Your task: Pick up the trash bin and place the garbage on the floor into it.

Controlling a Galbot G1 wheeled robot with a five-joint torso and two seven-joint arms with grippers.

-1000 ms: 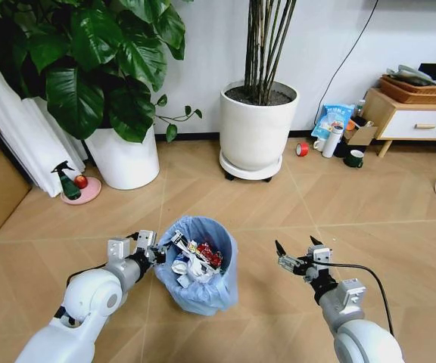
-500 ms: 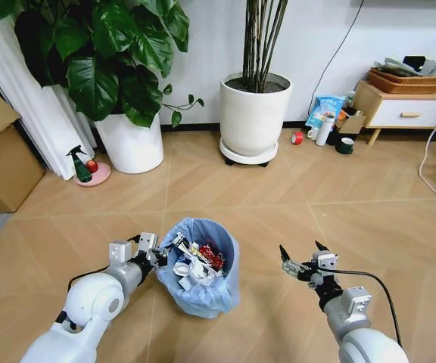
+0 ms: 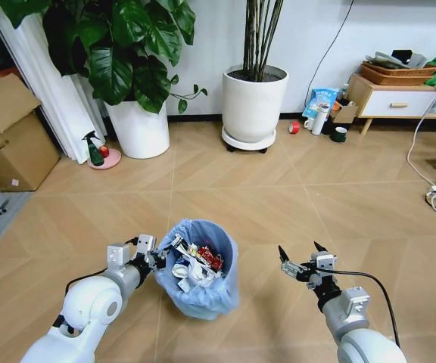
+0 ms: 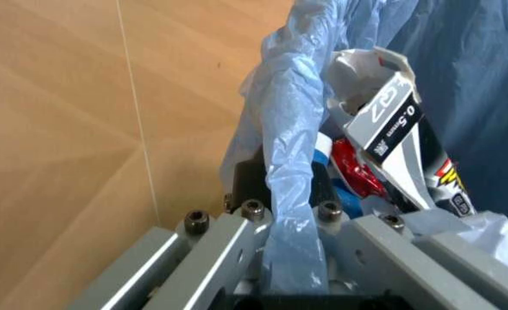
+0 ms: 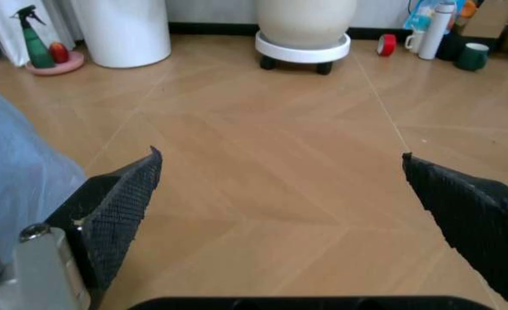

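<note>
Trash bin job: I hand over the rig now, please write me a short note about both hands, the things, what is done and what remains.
Left hand: shut on the rim of the trash bin, clamping the blue bag edge.
Right hand: open and empty, held above the floor to the right of the bin.
Garbage: wrappers and crumpled paper lie inside the bin.
Done: bin gripped, litter in it.
Left: no loose litter is visible on the floor near the bin; check the surroundings before you finish.
</note>
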